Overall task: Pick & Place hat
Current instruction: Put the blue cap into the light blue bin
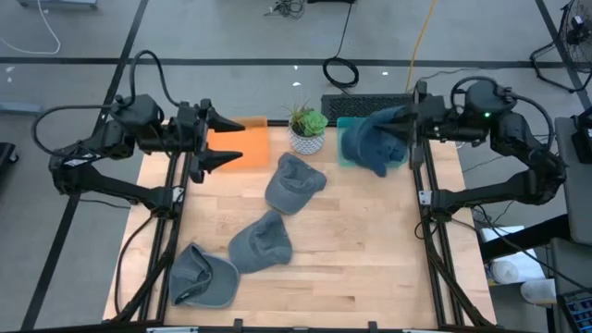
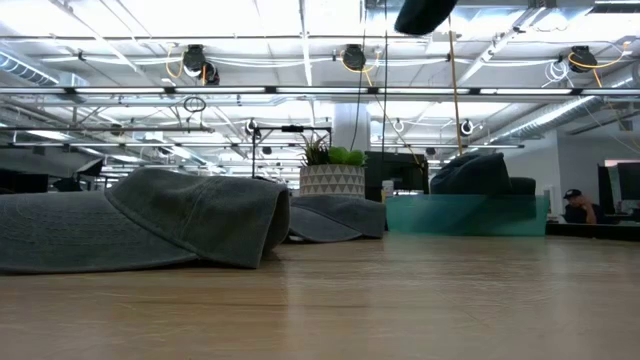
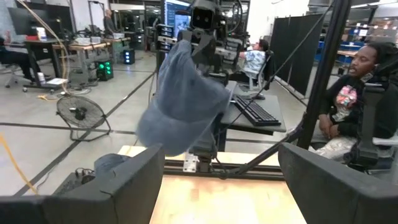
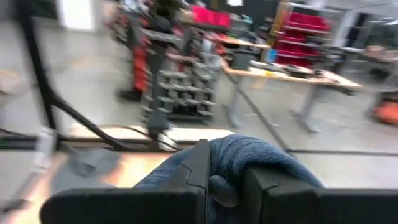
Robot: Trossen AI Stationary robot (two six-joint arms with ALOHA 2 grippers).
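Grey-blue washed cotton, soft and crumpled, hung from the right gripper [image 1: 404, 135], whose fingers pinched a fold of the hat [image 1: 375, 143] above the translucent teal bin [image 1: 344, 153] at the worktop's far right. Three more limp grey caps lay on the pale wood-plank worktop [image 1: 370, 259]: one at centre [image 1: 294, 182], one nearer [image 1: 260, 243], one at the near left corner [image 1: 203, 277]. The left gripper [image 1: 236, 139] hovered over a flat orange bin [image 1: 250, 148] at far left, its dark pointed fingers spread wide and holding nothing. A spiky green plant in a patterned white pot [image 1: 307, 130] stood between the bins.
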